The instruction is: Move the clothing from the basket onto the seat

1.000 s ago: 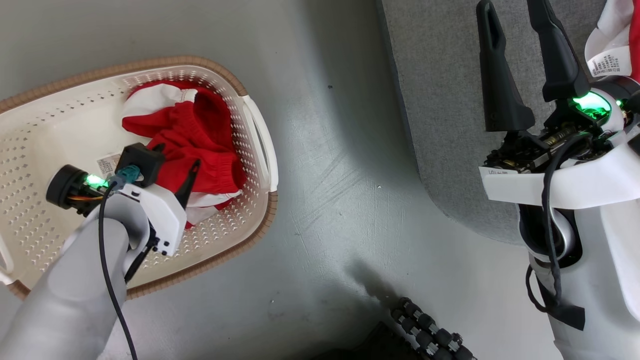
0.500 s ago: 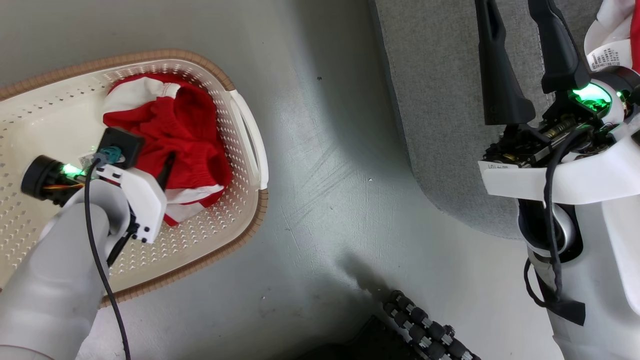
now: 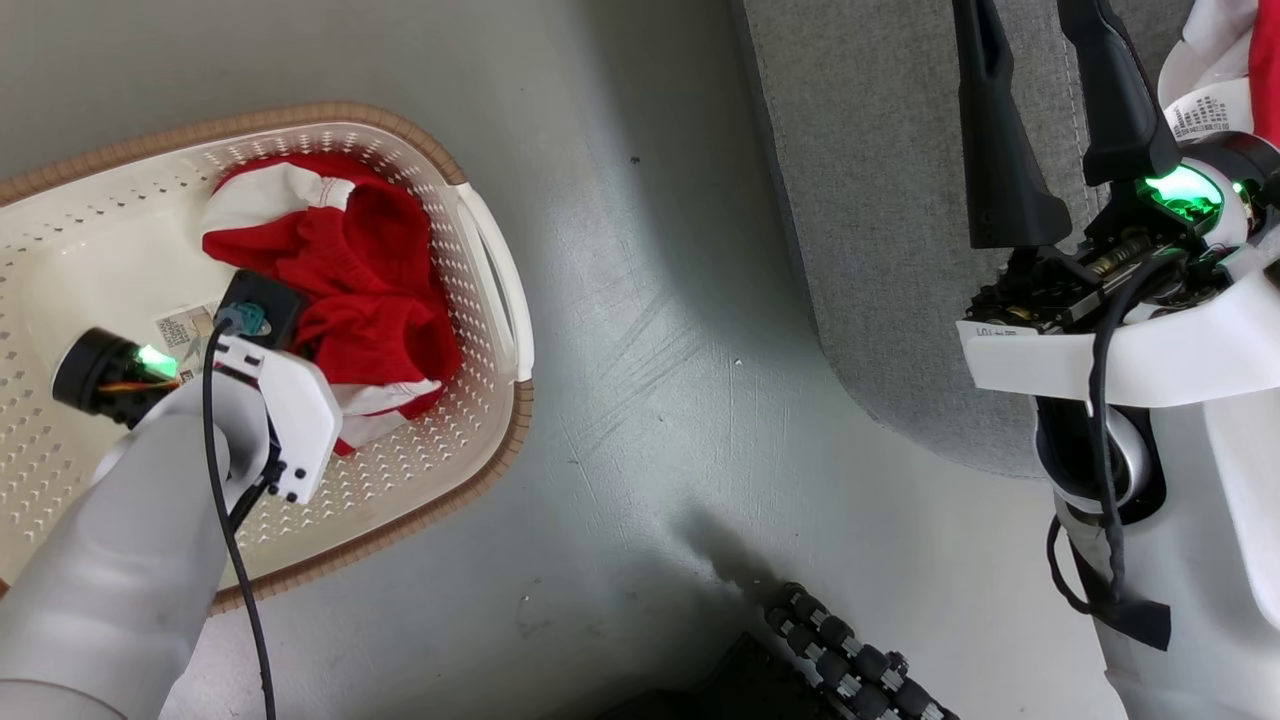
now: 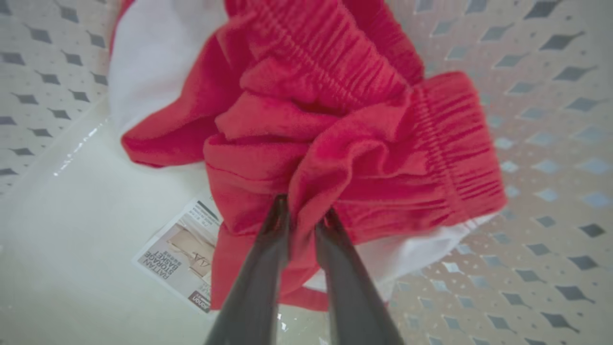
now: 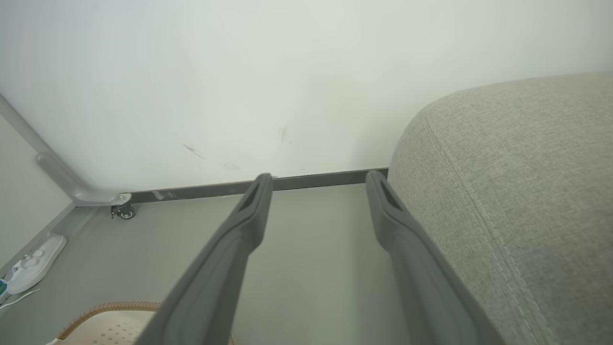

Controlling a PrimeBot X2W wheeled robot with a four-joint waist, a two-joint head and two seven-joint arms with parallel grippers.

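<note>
Red clothing (image 3: 370, 270) with white trim lies bunched in the cream perforated basket (image 3: 490, 440) on the floor at the left. My left gripper (image 4: 304, 211) reaches down into the basket and is shut on a fold of the red clothing (image 4: 335, 134), with fabric pinched between its two dark fingers. The basket's label sticker (image 4: 177, 258) shows beside them. My right gripper (image 3: 1045, 60) is open and holds nothing, hovering over the edge of the grey seat (image 3: 880, 200). In the right wrist view it (image 5: 320, 178) points toward the wall, with the seat (image 5: 517, 191) on its right.
Another red and white garment (image 3: 1220, 70) with a label lies on the seat at the top right. Grey floor separates basket and seat. My base's black rollers (image 3: 860, 660) are at the bottom. A white shoe (image 5: 33, 261) lies by the wall.
My left gripper has gone deeper into the clothing and its fingers have closed on a fold of it. The head camera has shifted slightly. The right gripper has stayed open.
</note>
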